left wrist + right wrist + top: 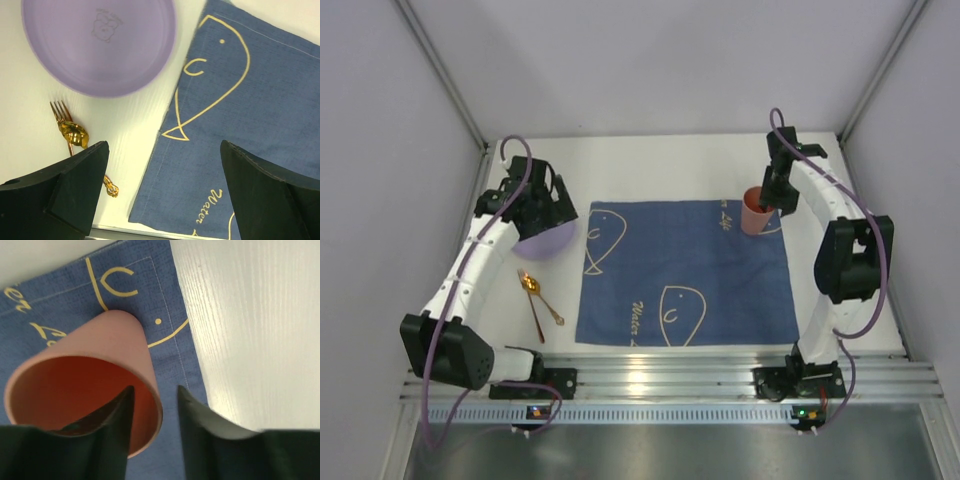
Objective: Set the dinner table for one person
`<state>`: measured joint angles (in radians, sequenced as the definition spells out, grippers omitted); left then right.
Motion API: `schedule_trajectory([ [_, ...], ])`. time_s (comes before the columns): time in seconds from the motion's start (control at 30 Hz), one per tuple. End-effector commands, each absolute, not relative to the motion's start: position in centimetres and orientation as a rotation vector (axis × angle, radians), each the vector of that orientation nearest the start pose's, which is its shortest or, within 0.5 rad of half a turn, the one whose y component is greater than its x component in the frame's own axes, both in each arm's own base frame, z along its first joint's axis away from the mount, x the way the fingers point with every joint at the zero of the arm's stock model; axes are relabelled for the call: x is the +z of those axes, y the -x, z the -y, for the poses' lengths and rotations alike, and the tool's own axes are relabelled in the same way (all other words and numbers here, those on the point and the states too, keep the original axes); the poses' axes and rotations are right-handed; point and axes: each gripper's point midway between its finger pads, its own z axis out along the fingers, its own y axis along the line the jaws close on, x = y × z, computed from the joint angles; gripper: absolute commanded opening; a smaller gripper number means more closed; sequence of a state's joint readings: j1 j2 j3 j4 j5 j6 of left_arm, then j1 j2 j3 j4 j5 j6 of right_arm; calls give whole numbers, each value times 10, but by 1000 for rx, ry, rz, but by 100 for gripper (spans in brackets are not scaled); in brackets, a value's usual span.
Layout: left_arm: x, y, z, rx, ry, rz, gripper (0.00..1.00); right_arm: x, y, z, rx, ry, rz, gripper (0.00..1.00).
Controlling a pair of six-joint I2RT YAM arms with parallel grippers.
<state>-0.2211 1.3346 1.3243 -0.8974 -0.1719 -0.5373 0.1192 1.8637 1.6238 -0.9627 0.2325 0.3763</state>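
Placement is partly done: right tool [152, 412] straddles the rim of the salmon plastic cup [756, 211] on the blue cloth [685, 272]; left tool [162, 192], fingers apart, hangs near the lilac plate [97, 42]; gold cutlery [538, 297] lies beside the cloth.

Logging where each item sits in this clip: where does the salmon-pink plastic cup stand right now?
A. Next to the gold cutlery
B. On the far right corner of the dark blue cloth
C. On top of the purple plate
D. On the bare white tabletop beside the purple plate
B: the salmon-pink plastic cup stands on the far right corner of the dark blue cloth, with the right gripper fingers straddling its rim.
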Motion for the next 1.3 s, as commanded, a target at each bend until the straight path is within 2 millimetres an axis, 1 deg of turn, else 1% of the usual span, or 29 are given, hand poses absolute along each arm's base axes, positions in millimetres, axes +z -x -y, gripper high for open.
schedule_trajectory([
  [0.0, 195, -334, 49, -120, 568, -2398, 98, 132, -399, -23, -161, -420, -2671, 44],
  [0.03, 190, -335, 45, -115, 597, -2400, 98, 137, -398, -24, -153, -417, -2663, 53],
  [0.07, 181, -334, 41, -99, 629, -2415, 98, 151, -400, -25, -136, -418, -2634, 66],
  [0.1, 176, -335, 38, -103, 677, -2406, 98, 157, -400, -26, -126, -418, -2623, 70],
  [0.13, 173, -337, 30, -98, 725, -2397, 98, 166, -398, -26, -122, -420, -2613, 74],
  [0.17, 163, -335, 26, -90, 758, -2408, 98, 188, -401, -27, -105, -418, -2566, 81],
  [0.2, 159, -336, 24, -98, 800, -2401, 98, 197, -394, -26, -106, -420, -2574, 83],
  [0.23, 156, -340, 18, -99, 839, -2378, 98, 210, -392, -26, -101, -420, -2559, 84],
  [0.27, 148, -337, 14, -83, 874, -2381, 98, 238, -392, -26, -85, -420, -2496, 87],
  [0.3, 144, -337, 6, -71, 938, -2358, 98, 250, -384, -27, -79, -414, -2491, 89],
  [0.33, 143, -341, 2, -79, 965, -2327, 98, 269, -382, -27, -61, -408, -2452, 90],
  [0.37, 135, -338, 0, -84, 1009, -2318, 98, 287, -372, -28, -38, -402, -2415, 95],
  [0.4, 132, -338, -9, -94, 1059, -2292, 98, 295, -364, -28, -31, -400, -2408, 96],
  [0.43, 132, -343, -10, -121, 1071, -2261, 98, 300, -357, -28, -18, -397, -2400, 96],
  [0.47, 124, -341, -12, -124, 1095, -2261, 98, 311, -346, -30, 8, -386, -2376, 98],
  [0.5, 121, -342, -14, -121, 1110, -2253, 98, 312, -338, -30, 18, -384, -2383, 98],
  [0.53, 115, -342, -17, -104, 1122, -2257, 97, 306, -331, -30, 21, -377, -2404, 98],
  [0.57, 111, -343, -18, -99, 1131, -2254, 97, 310, -319, -31, 39, -368, -2393, 98],
  [0.6, 108, -344, -21, -90, 1141, -2252, 96, 308, -313, -31, 42, -365, -2399, 98],
  [0.63, 100, -343, -21, -85, 1149, -2269, 96, 302, -300, -29, 36, -357, -2413, 98],
  [0.73, 88, -353, -20, -129, 1150, -2260, 94, 289, -278, -19, -24, -362, -2431, 98],
  [0.83, 78, -355, -19, -137, 1156, -2260, 94, 277, -264, -15, -43, -361, -2460, 99],
  [0.9, 72, -357, -21, -125, 1166, -2259, 93, 272, -259, -14, -51, -363, -2472, 99],
  [1.0, 63, -357, -22, -109, 1176, -2277, 91, 272, -254, -12, -67, -368, -2474, 99],
  [1.07, 58, -357, -22, -106, 1179, -2287, 88, 272, -254, -11, -74, -373, -2475, 99],
  [1.13, 50, -359, -22, -101, 1179, -2297, 82, 272, -255, -10, -81, -377, -2475, 99],
  [1.2, 39, -360, -21, -100, 1180, -2318, 70, 273, -257, -11, -80, -374, -2480, 98],
  [1.23, 39, -366, -20, -114, 1168, -2309, 62, 272, -258, -11, -84, -377, -2485, 99],
  [1.27, 35, -368, -18, -125, 1146, -2325, 43, 273, -259, -11, -79, -379, -2484, 99],
])
